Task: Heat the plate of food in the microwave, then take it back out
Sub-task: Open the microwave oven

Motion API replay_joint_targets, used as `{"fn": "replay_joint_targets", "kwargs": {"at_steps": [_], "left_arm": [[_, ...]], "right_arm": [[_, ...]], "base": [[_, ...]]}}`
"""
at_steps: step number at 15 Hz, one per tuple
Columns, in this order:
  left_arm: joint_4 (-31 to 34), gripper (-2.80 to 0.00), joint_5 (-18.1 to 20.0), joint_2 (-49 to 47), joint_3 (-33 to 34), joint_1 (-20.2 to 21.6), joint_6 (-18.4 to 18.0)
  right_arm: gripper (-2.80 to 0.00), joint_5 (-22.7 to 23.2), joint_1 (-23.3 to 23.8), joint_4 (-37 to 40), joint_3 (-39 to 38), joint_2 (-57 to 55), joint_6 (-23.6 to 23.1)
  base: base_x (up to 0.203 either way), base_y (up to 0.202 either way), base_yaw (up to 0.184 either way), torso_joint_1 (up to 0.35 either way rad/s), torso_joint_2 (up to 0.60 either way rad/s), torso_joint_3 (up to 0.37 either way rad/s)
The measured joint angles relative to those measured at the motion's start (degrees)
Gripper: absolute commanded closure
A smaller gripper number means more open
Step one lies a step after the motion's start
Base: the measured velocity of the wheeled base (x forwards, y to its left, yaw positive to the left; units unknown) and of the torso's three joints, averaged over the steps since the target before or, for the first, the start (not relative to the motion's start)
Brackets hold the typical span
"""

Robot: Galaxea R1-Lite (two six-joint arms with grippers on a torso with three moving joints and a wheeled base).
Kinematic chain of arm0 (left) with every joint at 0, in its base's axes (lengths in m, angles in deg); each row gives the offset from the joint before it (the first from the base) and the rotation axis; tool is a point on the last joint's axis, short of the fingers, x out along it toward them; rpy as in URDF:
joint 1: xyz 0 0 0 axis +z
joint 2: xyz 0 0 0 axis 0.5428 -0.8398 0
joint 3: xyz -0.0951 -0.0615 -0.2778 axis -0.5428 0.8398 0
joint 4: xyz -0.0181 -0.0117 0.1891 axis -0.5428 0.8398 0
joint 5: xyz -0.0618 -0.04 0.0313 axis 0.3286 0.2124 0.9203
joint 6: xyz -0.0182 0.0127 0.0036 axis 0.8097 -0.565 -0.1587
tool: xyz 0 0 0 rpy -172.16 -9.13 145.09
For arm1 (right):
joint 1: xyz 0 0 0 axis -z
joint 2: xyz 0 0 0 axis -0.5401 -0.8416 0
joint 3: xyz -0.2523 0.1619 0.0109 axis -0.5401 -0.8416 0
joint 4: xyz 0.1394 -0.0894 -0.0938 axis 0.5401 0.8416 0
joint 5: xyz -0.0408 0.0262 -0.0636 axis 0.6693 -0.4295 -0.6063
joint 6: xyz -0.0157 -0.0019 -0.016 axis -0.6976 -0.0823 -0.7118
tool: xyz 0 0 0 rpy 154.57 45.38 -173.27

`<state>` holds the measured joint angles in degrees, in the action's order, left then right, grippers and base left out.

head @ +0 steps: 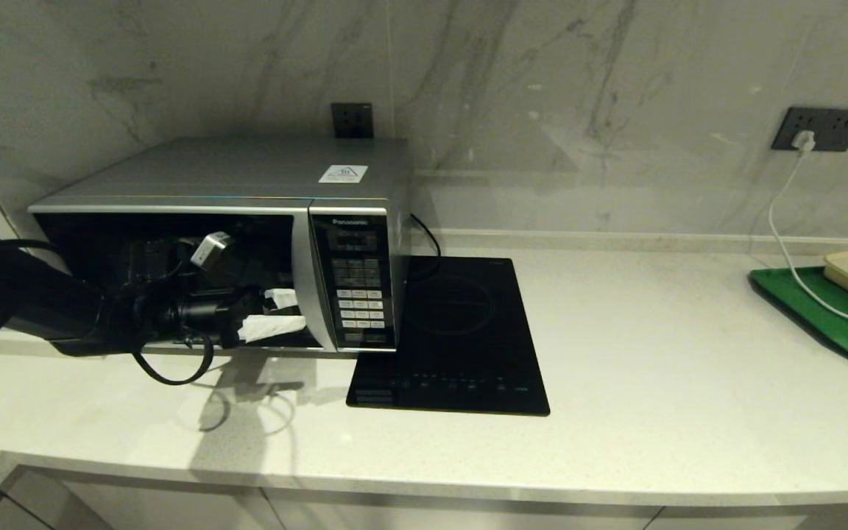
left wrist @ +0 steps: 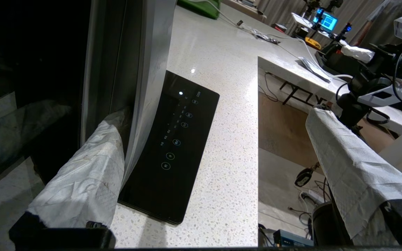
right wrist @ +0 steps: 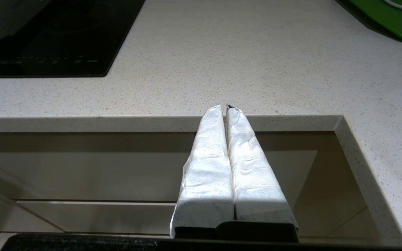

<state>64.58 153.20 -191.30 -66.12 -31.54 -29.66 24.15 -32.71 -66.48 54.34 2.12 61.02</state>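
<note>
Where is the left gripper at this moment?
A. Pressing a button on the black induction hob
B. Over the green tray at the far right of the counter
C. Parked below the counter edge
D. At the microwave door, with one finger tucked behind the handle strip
D. The head view puts the left gripper at the microwave door; in the left wrist view one wrapped finger sits behind the curved silver handle strip, the other wide apart.

The right gripper [right wrist: 226, 108] has its 2 wrapped fingers [right wrist: 208, 164] pressed together. Just beyond the tips lies the counter [right wrist: 243, 62] edge; farther off, probably an induction hob [right wrist: 54, 38].
</note>
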Motion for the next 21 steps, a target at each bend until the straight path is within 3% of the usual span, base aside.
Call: {"fn": "replay_joint_targets", "kwargs": {"at_steps": [6,14,21], "left_arm": [[0.24,-2.8,-0.2,1.47,2.52,-0.24,0.17],[0.2,-2.8,0.0,7.07,11.39,1.41,-0.2],[0.04,-2.8,0.11,8.67,12.94,1.82,-0.29]], "right_arm": [[0.0,-0.02,0.0,0.01,0.0,-0.02,-0.02],[0.0,0.0,0.02,-0.02,0.0,0.0,0.01],[0.0,0.0,-0.02,0.01,0.0,-0.02,0.0]], "base": [[0.0,0.0,0.0,0.0,0.0,0.0],[0.0,0.0,0.0,0.0,0.0,0.0],[0.0,0.0,0.0,0.0,0.0,0.0]]}}
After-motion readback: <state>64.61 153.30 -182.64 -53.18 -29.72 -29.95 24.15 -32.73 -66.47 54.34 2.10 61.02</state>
